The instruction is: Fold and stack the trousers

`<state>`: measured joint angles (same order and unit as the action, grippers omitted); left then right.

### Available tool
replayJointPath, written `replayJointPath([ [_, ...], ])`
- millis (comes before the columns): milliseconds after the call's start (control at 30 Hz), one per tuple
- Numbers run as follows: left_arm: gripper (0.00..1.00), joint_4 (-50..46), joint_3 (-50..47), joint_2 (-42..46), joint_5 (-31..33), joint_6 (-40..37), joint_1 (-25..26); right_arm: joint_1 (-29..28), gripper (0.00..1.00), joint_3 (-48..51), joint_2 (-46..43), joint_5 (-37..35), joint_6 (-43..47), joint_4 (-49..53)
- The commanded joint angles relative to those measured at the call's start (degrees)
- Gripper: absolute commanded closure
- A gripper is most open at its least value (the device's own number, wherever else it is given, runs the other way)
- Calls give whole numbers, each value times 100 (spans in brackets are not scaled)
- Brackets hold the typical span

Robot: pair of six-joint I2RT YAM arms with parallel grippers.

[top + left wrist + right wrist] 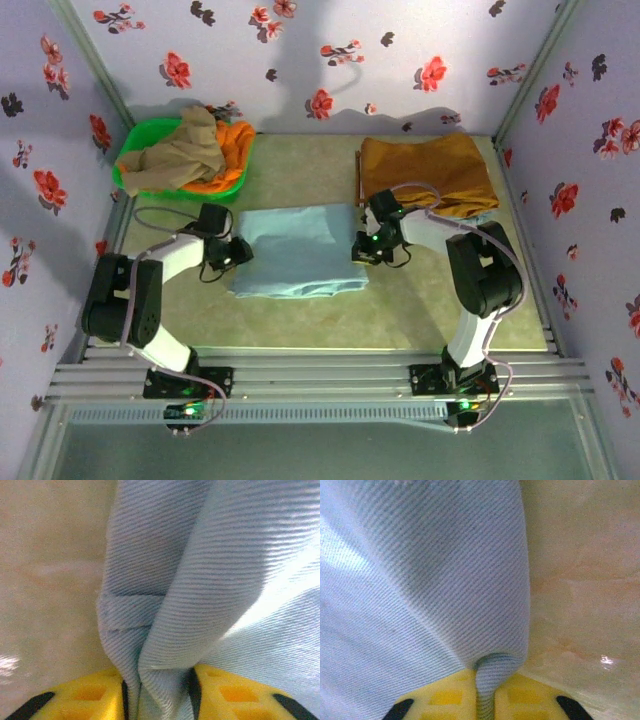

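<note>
The pale sky-blue trousers (298,250) lie folded into a rough rectangle at the middle of the table. My left gripper (238,252) is at their left edge and my right gripper (362,247) at their right edge. Seen from the left wrist, the yellow fingers (90,695) are still closing around a thick bunch of the blue trousers (200,580). From the right wrist camera, the yellow fingers (530,695) are shut on a thin fold at the edge of the trousers (420,580), with bare tabletop to the right.
A green basket (133,150) at the back left holds a beige-khaki garment (180,152) over an orange one (232,150). A mustard-brown garment (428,170) lies folded at the back right, just behind my right arm. Floral walls enclose the table.
</note>
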<state>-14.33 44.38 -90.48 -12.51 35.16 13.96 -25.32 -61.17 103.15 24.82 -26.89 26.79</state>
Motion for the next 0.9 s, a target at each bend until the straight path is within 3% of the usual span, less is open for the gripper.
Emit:
replayJointPath([
  [0, 84, 295, -281, -98, -562, -104, 110, 57, 100, 132, -219, 139, 11, -21],
  [133, 100, -202, -158, 255, -209, -205, 112, 170, 100, 149, -562, -34, -110, 50],
  [500, 100, -1903, 1029, 1838, 408, 84, 277, 216, 100, -692, -1728, -927, -122, 839],
  [733, 100, -2400, 2383, 1780, 654, 74, 683, 468, 100, -1729, -1858, -1389, 99, 1459],
  [867, 100, -2226, 3452, 1066, 802, 30, 973, 950, 100, -2475, -1755, -1908, 329, 1804],
])
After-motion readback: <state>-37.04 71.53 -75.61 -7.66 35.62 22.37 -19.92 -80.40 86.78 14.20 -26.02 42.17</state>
